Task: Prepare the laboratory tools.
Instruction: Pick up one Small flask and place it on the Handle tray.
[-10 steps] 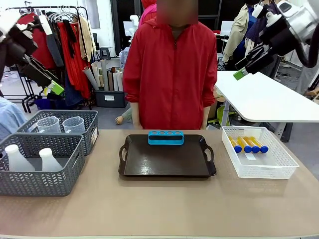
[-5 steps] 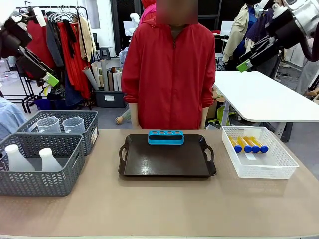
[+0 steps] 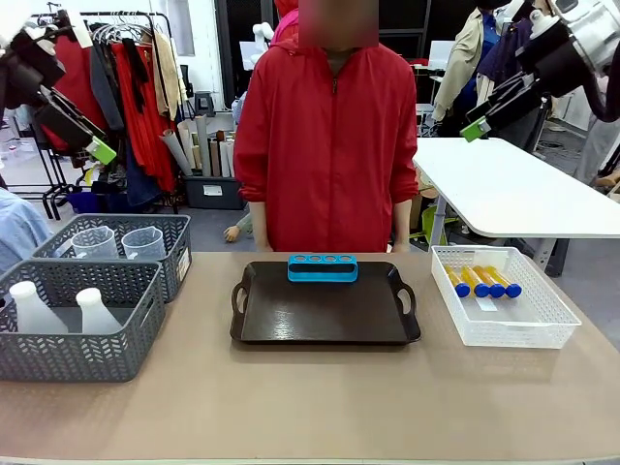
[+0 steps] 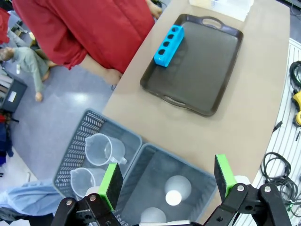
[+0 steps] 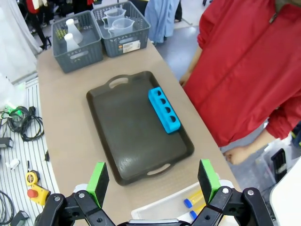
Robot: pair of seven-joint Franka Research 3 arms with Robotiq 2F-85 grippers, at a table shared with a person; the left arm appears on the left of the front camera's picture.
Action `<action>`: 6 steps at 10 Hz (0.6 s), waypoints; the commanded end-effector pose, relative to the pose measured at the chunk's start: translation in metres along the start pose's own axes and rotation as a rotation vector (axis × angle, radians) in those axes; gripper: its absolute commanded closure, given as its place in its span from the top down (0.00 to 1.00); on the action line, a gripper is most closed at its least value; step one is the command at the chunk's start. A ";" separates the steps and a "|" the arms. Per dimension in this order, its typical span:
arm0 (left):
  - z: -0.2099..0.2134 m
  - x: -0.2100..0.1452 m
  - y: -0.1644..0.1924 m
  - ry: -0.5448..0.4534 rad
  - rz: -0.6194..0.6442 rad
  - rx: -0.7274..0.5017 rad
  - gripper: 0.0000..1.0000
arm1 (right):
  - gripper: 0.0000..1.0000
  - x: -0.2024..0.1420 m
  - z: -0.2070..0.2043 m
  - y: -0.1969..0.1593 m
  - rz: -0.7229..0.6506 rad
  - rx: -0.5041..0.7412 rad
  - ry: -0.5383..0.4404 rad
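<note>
Both grippers hang high above the table, open and empty. My left gripper (image 3: pixel 94 145) is at the upper left, over the grey baskets; in its wrist view its fingers (image 4: pixel 111 183) frame two white conical flasks (image 4: pixel 175 189) in the basket below. My right gripper (image 3: pixel 478 124) is at the upper right; from its wrist, the gripper (image 5: pixel 153 176) looks down on the dark tray (image 5: pixel 123 141). The blue four-hole rack (image 3: pixel 323 268) stands at the tray's far edge (image 3: pixel 320 334). Several blue-capped orange tubes (image 3: pixel 481 282) lie in a white basket (image 3: pixel 504 334). Clear beakers (image 3: pixel 142 242) sit in the rear grey basket.
A person in a red jacket (image 3: pixel 329 136) stands at the far side, right behind the tray. The front grey basket (image 3: pixel 87 354) holds the flasks (image 3: pixel 29 308) at the table's left. Bare tabletop (image 3: pixel 320 407) runs along the near edge. A white table (image 3: pixel 523 194) stands behind on the right.
Both grippers have risen a little since a second ago. Nothing on the table has moved.
</note>
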State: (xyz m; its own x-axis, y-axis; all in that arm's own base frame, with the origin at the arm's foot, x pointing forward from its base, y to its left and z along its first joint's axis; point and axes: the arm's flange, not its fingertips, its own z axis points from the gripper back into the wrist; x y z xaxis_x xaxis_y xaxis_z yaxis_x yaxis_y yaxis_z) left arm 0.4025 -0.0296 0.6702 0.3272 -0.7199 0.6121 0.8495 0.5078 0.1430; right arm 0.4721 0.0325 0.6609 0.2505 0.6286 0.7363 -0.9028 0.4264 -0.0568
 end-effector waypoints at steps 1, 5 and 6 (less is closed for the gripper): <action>0.001 -0.001 0.000 -0.001 0.002 0.001 1.00 | 1.00 0.000 0.003 0.001 0.003 -0.003 -0.002; 0.001 -0.001 0.000 -0.001 0.002 0.001 1.00 | 1.00 0.000 0.003 0.001 0.003 -0.003 -0.002; 0.001 -0.001 0.000 -0.001 0.002 0.001 1.00 | 1.00 0.000 0.003 0.001 0.003 -0.003 -0.002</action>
State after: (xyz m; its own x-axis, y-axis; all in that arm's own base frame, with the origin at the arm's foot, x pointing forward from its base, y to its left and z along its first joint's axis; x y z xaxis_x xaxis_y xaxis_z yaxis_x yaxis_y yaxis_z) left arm 0.4025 -0.0296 0.6701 0.3274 -0.7198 0.6121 0.8496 0.5078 0.1428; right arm 0.4721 0.0313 0.6611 0.2523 0.6285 0.7358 -0.9014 0.4292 -0.0576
